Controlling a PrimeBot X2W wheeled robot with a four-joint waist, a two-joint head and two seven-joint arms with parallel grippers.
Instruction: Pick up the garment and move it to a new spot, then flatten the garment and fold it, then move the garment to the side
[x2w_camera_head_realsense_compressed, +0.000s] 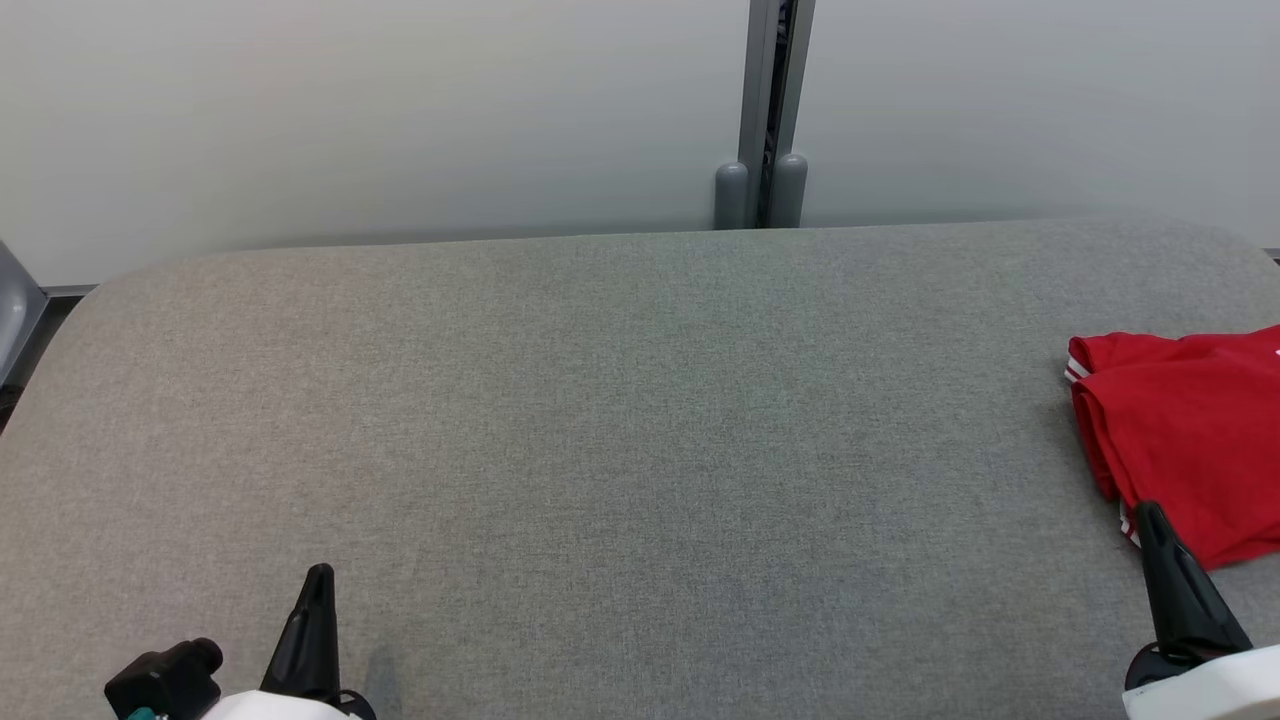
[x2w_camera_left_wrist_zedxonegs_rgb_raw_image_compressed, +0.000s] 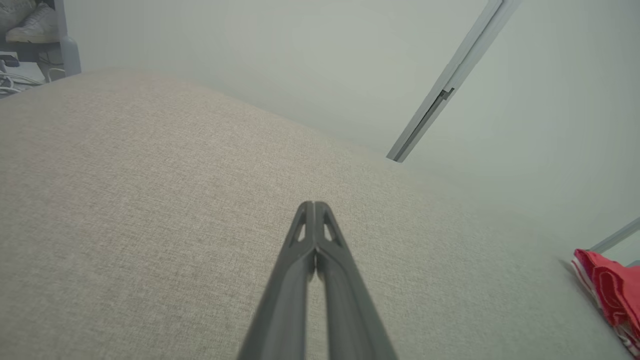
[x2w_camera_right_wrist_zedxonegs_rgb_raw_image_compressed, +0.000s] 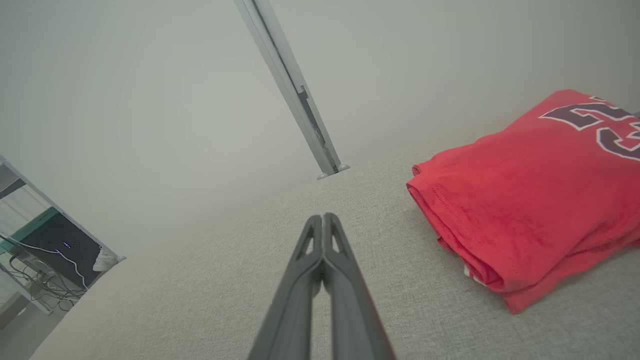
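Note:
The garment (x2w_camera_head_realsense_compressed: 1190, 440) is a red shirt with dark numerals, folded into a compact stack at the right edge of the grey padded table (x2w_camera_head_realsense_compressed: 620, 420). In the right wrist view the garment (x2w_camera_right_wrist_zedxonegs_rgb_raw_image_compressed: 530, 190) lies just right of my right gripper (x2w_camera_right_wrist_zedxonegs_rgb_raw_image_compressed: 324, 217), whose fingers are pressed together with nothing between them. From the head view my right gripper (x2w_camera_head_realsense_compressed: 1150, 512) stands at the garment's near edge. My left gripper (x2w_camera_head_realsense_compressed: 320, 572) rests at the lower left, far from the shirt, shut and empty (x2w_camera_left_wrist_zedxonegs_rgb_raw_image_compressed: 313, 204). The garment (x2w_camera_left_wrist_zedxonegs_rgb_raw_image_compressed: 612, 295) shows at the far right of the left wrist view.
A pale partition wall with a grey metal post (x2w_camera_head_realsense_compressed: 770, 110) runs behind the table. Past the table's left end are a desk leg, cables and shoes (x2w_camera_left_wrist_zedxonegs_rgb_raw_image_compressed: 30, 25). A shelf with cables (x2w_camera_right_wrist_zedxonegs_rgb_raw_image_compressed: 45, 255) stands off the far end in the right wrist view.

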